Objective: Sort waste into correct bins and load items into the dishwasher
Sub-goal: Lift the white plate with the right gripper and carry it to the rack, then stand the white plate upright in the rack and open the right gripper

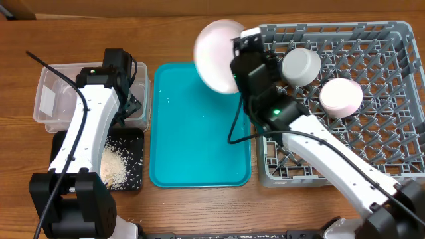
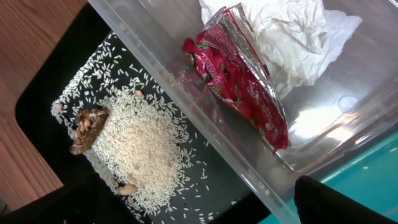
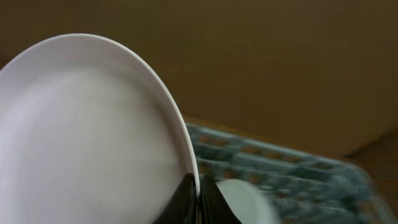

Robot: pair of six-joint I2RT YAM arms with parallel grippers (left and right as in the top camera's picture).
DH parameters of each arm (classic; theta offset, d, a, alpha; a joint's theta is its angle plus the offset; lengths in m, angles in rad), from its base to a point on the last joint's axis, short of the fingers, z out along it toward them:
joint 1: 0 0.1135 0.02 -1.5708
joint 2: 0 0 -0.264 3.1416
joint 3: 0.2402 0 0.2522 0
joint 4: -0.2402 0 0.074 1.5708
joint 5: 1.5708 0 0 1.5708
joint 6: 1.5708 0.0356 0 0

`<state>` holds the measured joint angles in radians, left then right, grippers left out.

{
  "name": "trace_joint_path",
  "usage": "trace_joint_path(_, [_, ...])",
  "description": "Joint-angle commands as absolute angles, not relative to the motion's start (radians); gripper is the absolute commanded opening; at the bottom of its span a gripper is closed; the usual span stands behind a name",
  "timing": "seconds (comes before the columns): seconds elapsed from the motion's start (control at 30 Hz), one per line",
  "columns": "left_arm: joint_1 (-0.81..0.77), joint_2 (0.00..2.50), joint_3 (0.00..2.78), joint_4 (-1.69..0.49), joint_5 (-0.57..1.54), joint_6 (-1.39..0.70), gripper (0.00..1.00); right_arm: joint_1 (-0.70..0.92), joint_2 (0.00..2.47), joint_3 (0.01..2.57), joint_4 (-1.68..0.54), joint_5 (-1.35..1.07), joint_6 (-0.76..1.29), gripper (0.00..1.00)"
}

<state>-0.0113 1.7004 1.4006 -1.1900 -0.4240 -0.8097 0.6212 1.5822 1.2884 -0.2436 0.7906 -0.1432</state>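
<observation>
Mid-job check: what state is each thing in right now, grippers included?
right gripper: shut on pale pink plate at its rim.
pale pink plate: lifted, held on edge by the dish rack.
left gripper: open, holding nothing, over clear tub.
red wrapper: in clear tub.
white napkin: crumpled, in clear tub.
rice: heaped in black tray, with brown scraps.
white bowl: in dish rack, tilted.
pink bowl: in dish rack, upside down.
teal tray: bare.

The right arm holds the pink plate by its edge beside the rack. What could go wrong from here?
1. The right gripper pinches only the thin rim of the pink plate, so the tilted plate may slip or swing out.
2. The white bowl sits in the grey rack close to the plate. Lowering the plate there could knock it.
</observation>
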Motion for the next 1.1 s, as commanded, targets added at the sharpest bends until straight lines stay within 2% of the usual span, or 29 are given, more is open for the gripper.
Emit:
trace_joint_path(0.0, [-0.014, 1.71, 1.414, -1.192, -0.444, -0.816, 1.0, 0.588, 1.562, 1.304, -0.237, 1.127, -0.332, 0.04])
trace_joint_path(0.17, [-0.014, 1.71, 1.414, -1.192, -0.444, -0.816, 1.0, 0.548, 1.562, 1.304, -0.244, 1.274, -0.349, 0.04])
trace_joint_path(0.47, [-0.014, 1.71, 1.414, -1.192, -0.444, -0.816, 1.0, 0.528, 1.563, 1.288, -0.362, 1.271, -0.341, 0.04])
trace_joint_path(0.63, [-0.014, 1.71, 1.414, -1.192, -0.444, -0.816, 1.0, 0.528, 1.564, 1.268, -0.509, 1.16, -0.315, 0.04])
trace_joint_path(0.73, [-0.014, 1.71, 1.414, -1.192, -0.444, -0.816, 1.0, 0.529, 1.564, 1.268, -0.527, 1.092, -0.26, 0.04])
trace_joint_path(1.07, [-0.014, 1.71, 1.414, -1.192, -0.444, -0.816, 1.0, 0.529, 1.564, 1.267, -0.569, 0.995, -0.257, 0.04])
